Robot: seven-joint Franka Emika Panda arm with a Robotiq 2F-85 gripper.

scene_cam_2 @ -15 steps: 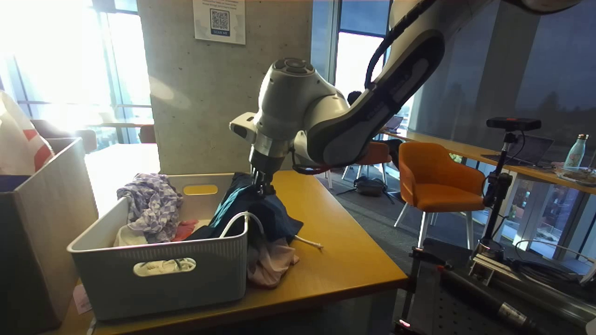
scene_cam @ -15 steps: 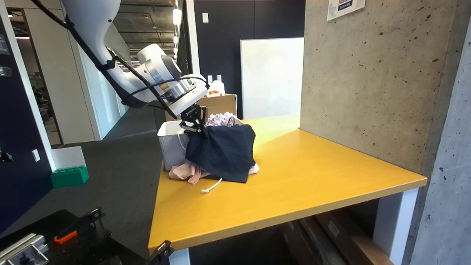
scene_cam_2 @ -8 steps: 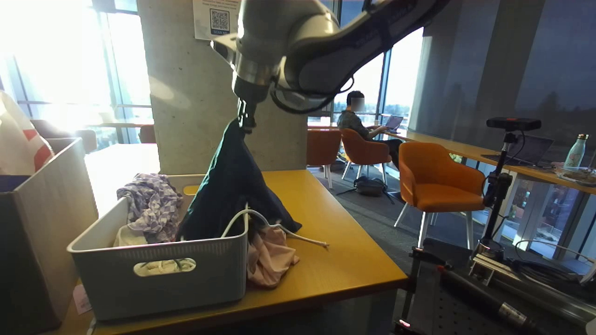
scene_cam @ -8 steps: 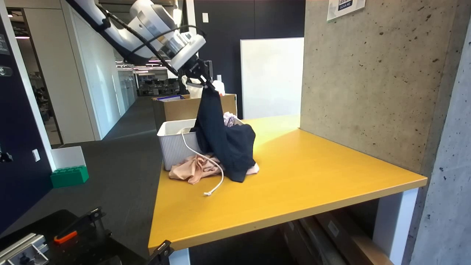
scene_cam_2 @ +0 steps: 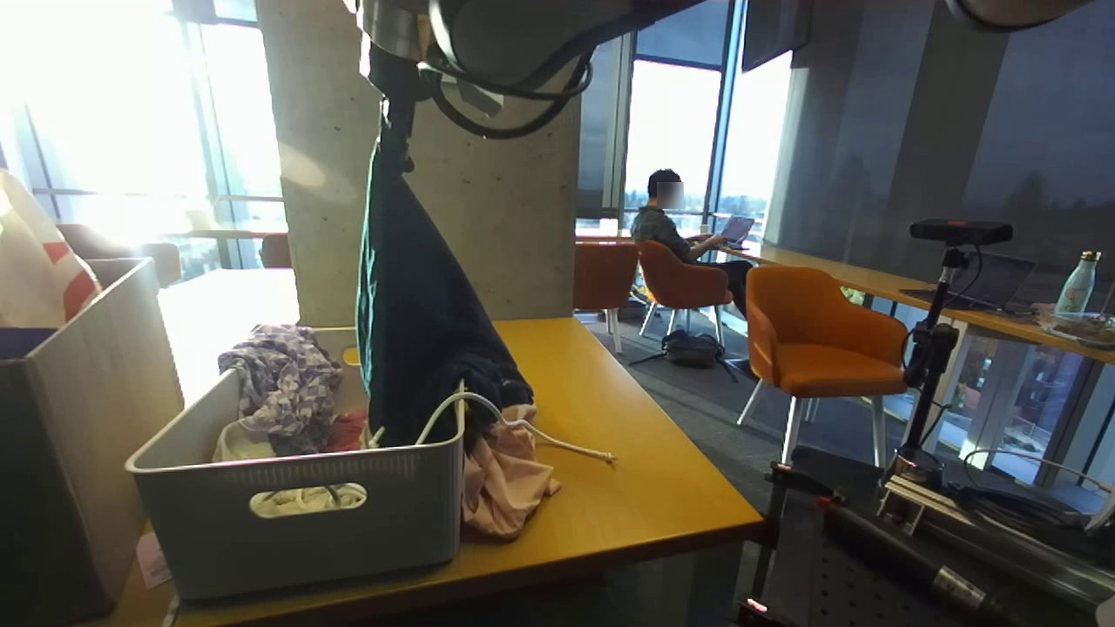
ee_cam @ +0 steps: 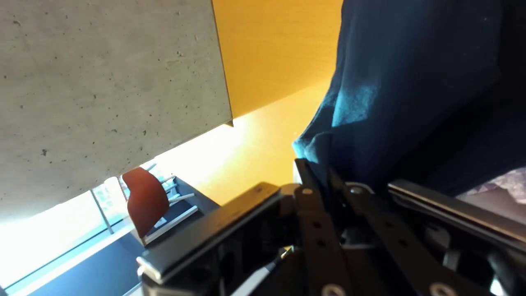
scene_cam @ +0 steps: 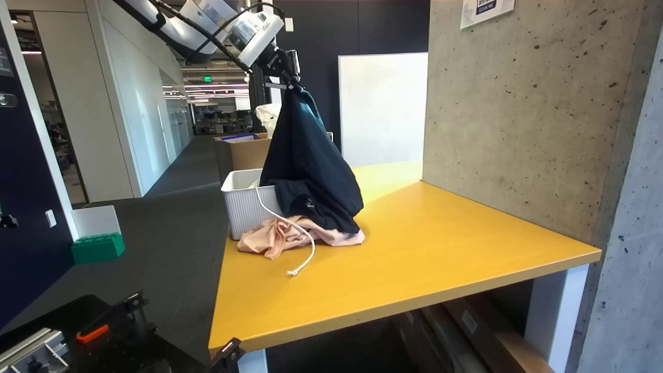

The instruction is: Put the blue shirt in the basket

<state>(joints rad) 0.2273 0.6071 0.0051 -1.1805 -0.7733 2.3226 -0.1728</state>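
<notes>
The dark blue shirt [scene_cam: 313, 160] hangs from my gripper [scene_cam: 294, 84] in a tall cone, in both exterior views. In an exterior view its lower part [scene_cam_2: 418, 313] drops behind the near rim into the basket [scene_cam_2: 392, 514]; another part lies over the basket's end rim, above a pink cloth. The basket is light grey plastic and also shows in an exterior view [scene_cam: 248, 212], partly hidden by the shirt. In the wrist view my gripper [ee_cam: 317, 165] is shut on a fold of the shirt [ee_cam: 415, 82], which fills the right side.
The pink cloth [scene_cam: 277, 238] lies on the yellow table [scene_cam: 414, 254] against the basket. A white cord [scene_cam: 311, 251] hangs over the basket's rim. A lilac checked cloth [scene_cam_2: 283, 383] is in the basket. A cardboard box [scene_cam_2: 78, 435] stands beside it. A concrete pillar [scene_cam: 523, 119] borders the table.
My gripper has risen well above the basket, lifting the shirt into a tall hanging cone. In an exterior view it also moved left. The shirt's lower edge has lifted, uncovering more pink cloth.
</notes>
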